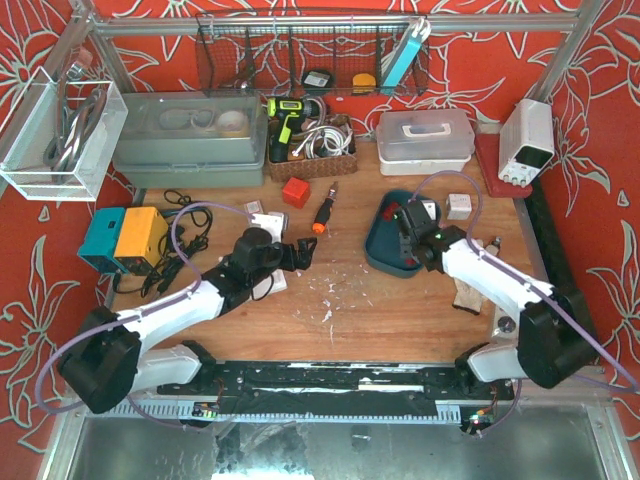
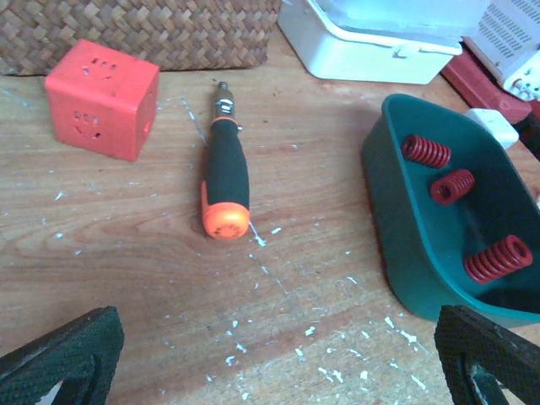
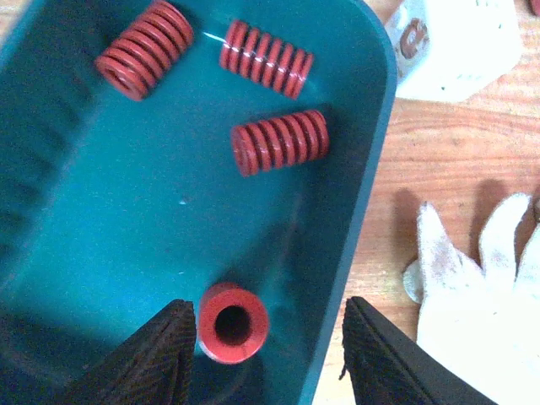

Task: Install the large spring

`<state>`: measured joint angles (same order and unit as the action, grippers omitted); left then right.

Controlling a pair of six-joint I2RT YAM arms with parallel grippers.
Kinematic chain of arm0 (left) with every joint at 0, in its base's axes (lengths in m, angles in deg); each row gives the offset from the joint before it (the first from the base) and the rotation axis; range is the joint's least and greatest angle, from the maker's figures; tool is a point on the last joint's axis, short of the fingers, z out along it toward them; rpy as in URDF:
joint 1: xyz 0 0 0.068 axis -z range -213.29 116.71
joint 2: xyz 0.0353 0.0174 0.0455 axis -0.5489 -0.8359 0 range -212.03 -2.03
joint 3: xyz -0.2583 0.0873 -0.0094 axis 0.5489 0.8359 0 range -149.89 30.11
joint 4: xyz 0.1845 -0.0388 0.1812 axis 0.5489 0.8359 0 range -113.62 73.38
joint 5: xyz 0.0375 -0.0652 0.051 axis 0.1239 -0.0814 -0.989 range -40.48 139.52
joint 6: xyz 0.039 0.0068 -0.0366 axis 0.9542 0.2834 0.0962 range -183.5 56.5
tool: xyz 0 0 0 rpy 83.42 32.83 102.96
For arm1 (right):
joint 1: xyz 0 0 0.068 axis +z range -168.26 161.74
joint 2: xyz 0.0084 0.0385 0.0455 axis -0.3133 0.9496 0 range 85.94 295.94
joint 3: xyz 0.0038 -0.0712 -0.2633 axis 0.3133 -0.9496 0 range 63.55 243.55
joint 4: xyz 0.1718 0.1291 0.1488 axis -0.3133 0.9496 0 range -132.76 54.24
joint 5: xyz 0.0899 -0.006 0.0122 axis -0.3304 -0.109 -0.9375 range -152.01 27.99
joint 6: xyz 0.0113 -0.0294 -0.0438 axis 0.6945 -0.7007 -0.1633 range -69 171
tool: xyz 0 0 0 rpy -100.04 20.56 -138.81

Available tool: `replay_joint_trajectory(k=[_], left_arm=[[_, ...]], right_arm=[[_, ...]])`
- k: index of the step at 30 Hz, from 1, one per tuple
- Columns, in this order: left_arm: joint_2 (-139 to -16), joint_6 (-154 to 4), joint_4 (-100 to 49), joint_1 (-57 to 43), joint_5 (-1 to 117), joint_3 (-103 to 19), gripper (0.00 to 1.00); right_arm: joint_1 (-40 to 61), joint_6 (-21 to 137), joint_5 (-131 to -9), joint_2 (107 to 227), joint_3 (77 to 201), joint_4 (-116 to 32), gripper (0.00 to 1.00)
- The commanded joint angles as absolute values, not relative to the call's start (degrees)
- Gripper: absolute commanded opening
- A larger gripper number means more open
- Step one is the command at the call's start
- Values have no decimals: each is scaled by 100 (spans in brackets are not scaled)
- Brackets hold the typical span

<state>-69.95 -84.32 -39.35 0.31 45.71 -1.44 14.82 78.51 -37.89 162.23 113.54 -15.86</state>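
Right of the tabletop's middle sits a teal tray. The right gripper hangs above its right rim, jaws spread and pinching nothing. Four red springs are in the tray, and I cannot tell which is the large one. Three lie on their sides; the upright spring stands on end below the spread jaws. Left of the middle, the left gripper hovers low over bare wood, jaws wide apart and empty. A screwdriver and a red cube lie beyond it, toward the far edge.
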Motion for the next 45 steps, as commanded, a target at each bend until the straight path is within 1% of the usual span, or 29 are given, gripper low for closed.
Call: replay_joint_trajectory(k=[1, 6, 9, 12, 16, 23, 27, 29, 35, 37, 42, 45], left_arm=[[-6717, -8500, -4498, 37, 4217, 204, 100], [-6343, -8543, -4785, 37, 4437, 463, 100], [-6259, -8512, -4838, 37, 4476, 525, 100], [-6248, -8472, -4895, 45, 4547, 543, 100], [-6284, -8452, -4959, 46, 4669, 555, 100], [-6208, -8445, -4947, 46, 4679, 557, 100], [-6114, -8448, -4950, 55, 4570, 614, 100], [-6070, -8447, -4961, 59, 4557, 631, 100], [-6051, -8429, -4937, 72, 4506, 631, 100], [-6048, -8430, -4917, 72, 4504, 618, 100], [-6047, -8442, -4911, 88, 4538, 612, 100], [-6056, -8440, -4905, 90, 4515, 611, 100]], right_arm=[[1214, 7701, -4167, 16694, 11780, -936, 51], [1089, 7574, -4526, 17069, 11994, -889, 49], [1090, 7494, -4741, 17267, 12085, -817, 51], [1092, 7407, -4763, 17363, 12142, -622, 54], [1093, 7447, -4936, 17328, 12092, -499, 56], [1101, 7643, -4885, 17727, 12250, -340, 56], [1109, 7723, -4989, 17893, 12249, -421, 54], [1107, 7736, -5020, 17939, 12227, -525, 52], [1139, 7598, -4932, 18016, 12151, -976, 38], [1176, 7492, -4930, 18072, 12138, -1177, 34], [1357, 7013, -5147, 18220, 12080, -1900, 30], [1474, 6899, -5086, 18314, 12039, -2136, 31]])
